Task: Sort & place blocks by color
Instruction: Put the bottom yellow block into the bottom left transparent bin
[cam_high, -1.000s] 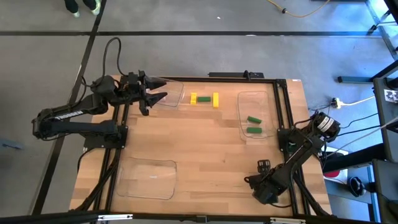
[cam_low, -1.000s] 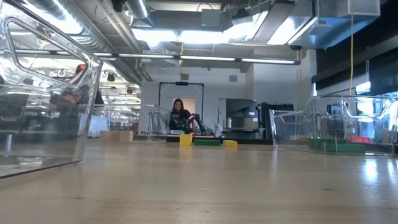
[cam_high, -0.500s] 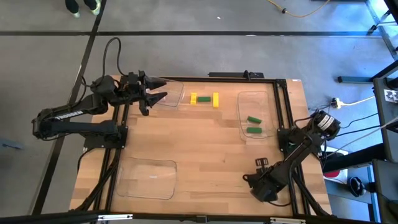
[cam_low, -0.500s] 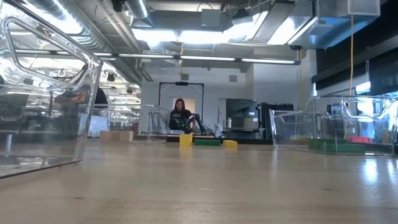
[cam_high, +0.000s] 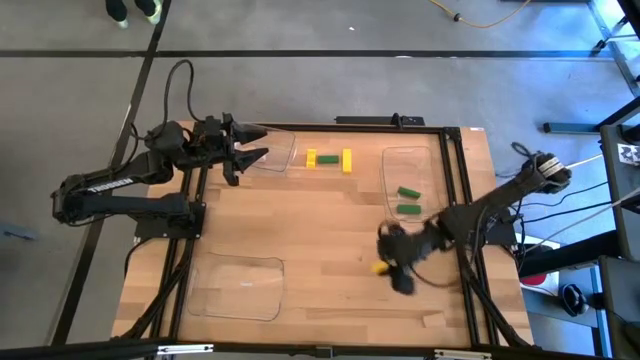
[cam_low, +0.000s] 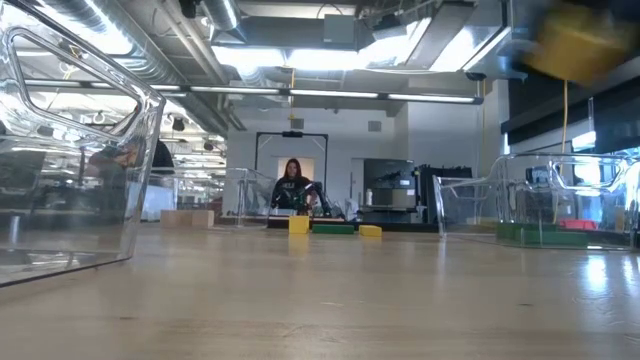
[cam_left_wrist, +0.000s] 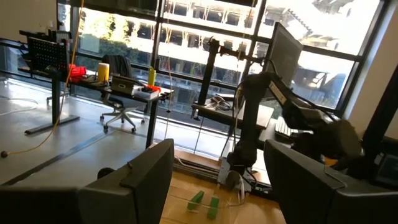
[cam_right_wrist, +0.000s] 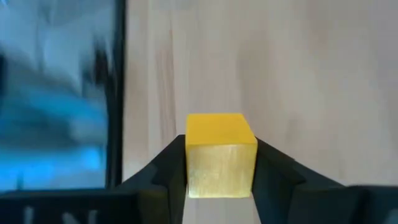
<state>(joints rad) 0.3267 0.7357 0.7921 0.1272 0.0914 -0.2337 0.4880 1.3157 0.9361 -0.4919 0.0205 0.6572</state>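
Observation:
My right gripper (cam_high: 392, 264) hangs above the table's right middle, shut on a yellow block (cam_right_wrist: 221, 155). The high view and the low view (cam_low: 580, 45) show that block only as a blur. Two more yellow blocks (cam_high: 311, 157) (cam_high: 347, 160) lie on the table near the far edge, with a green block (cam_high: 328, 159) between them. Two green blocks (cam_high: 408, 191) (cam_high: 407, 210) lie in the clear tray (cam_high: 395, 160) at the right. My left gripper (cam_high: 252, 146) stands open at the far left, over a clear tray (cam_high: 282, 150), with nothing between its fingers. My right gripper pinches the yellow block by two opposite side faces (cam_right_wrist: 194, 163), one finger on each. The fingers point down toward the tabletop. The block sits level between them, lifted clear of the table.
A third clear tray (cam_high: 237, 288) lies at the near left. Dark frame rails (cam_high: 452, 170) run along the table's sides. Bare wood shows in the table's middle. A person (cam_low: 291, 185) is in the room beyond the far edge.
My right gripper has swung from the near right corner up and toward the table's middle, fast enough to blur, and a yellow block now shows between its fingers.

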